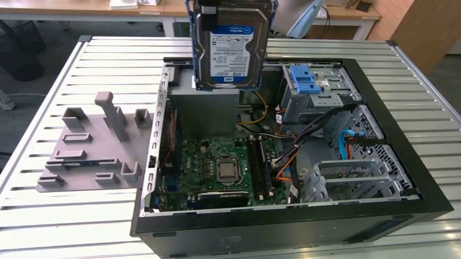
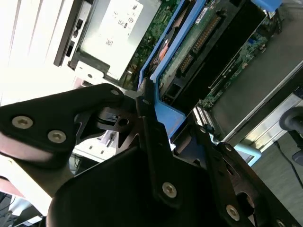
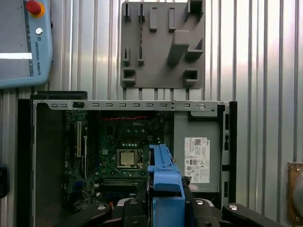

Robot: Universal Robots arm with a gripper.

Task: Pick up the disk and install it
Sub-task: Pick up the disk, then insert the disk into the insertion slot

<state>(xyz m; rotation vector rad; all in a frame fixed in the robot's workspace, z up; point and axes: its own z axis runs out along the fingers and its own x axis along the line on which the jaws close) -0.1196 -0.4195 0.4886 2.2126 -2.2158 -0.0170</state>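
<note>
my gripper (image 2: 173, 125) is clamped on the disk (image 1: 232, 48), edge-gripped and upright, so it clears the open case (image 1: 288, 226) below.

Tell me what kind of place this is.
Probably a robotics lab bench: an open computer case lies on a slatted metal table, a grey fixture plate beside it, a robot teach pendant nearby, desks behind.

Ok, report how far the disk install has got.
Pickup looks done: the gripper is shut on the disk, held upright above the open computer case. Installation is left: the disk sits in no bay, and the drive cage stands apart from it.
</note>
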